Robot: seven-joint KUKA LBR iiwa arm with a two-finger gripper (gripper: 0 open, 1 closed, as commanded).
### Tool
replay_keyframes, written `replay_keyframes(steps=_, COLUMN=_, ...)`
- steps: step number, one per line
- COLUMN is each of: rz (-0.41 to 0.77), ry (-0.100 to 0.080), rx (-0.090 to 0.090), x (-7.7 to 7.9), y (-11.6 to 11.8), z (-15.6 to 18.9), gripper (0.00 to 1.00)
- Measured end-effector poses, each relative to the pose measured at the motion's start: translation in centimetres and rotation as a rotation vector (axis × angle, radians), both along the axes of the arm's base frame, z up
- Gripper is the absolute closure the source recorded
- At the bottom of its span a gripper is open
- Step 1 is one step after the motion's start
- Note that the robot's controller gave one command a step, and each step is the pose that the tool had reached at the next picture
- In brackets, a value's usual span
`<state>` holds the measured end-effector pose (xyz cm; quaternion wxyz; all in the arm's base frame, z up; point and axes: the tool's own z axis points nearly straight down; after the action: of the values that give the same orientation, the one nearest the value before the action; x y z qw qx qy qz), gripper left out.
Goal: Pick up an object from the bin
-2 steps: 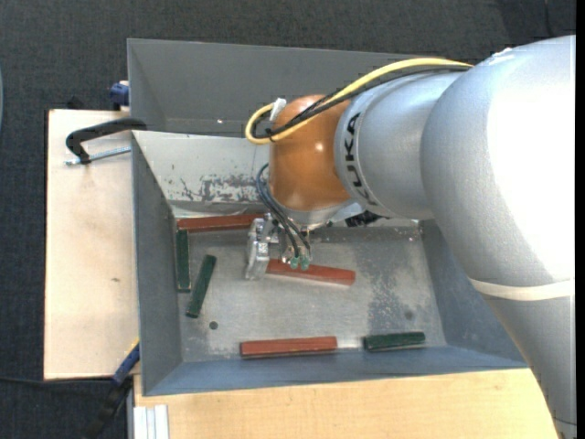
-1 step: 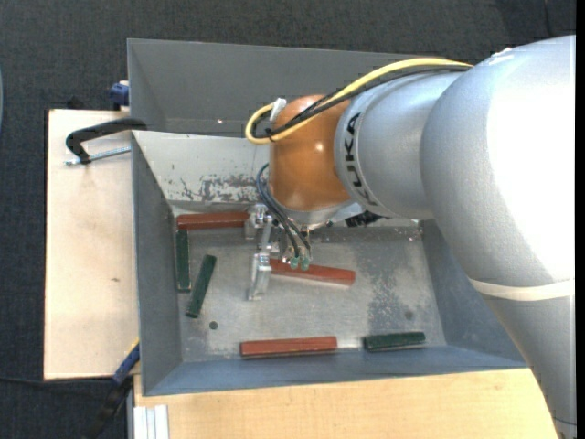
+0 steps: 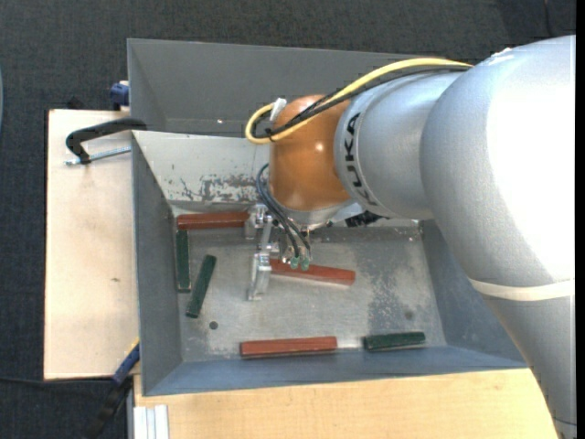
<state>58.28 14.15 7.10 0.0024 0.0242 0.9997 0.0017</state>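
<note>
End effector (image 3: 272, 268): low inside the grey metal bin (image 3: 152, 273), left of centre, its tip at the left end of the middle red-brown bar (image 3: 318, 275). Open or closed: cannot tell, as the orange wrist cover (image 3: 306, 167) and cabling crowd it from above. Contact with the bar: not clear.

Middle red-brown bar: flat on the bin floor, slightly tilted, running rightward from the end effector; its left end is lost among the end effector's parts.

Rear red-brown bar (image 3: 212, 219): along the back wall, right end hidden behind the end effector.

Left side: straight dark green bar (image 3: 183, 259) lying along the left wall; tilted dark green bar (image 3: 201, 285) just beside it.

Front wall: front red-brown bar (image 3: 288, 346), with the front dark green bar (image 3: 394, 340) near its right end, apart from it.

Small dark speck (image 3: 213, 326) on the floor: too small to identify.

Arm (image 3: 475, 154): covers the bin's rear right corner
</note>
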Motion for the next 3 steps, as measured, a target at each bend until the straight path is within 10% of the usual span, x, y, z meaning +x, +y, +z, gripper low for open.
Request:
replay_keyframes(steps=1, rz=0.029, ry=0.003, rx=-0.001, x=-0.2, y=-5.5, z=3.9, gripper=0.00)
replay_keyframes(steps=2, rz=-0.108, ry=0.005, rx=-0.001, x=0.6, y=-7.2, z=2.9, gripper=1.00)
replay_keyframes(steps=3, rz=-0.109, ry=0.004, rx=-0.001, x=0.6, y=-7.3, z=3.0, gripper=0.00)
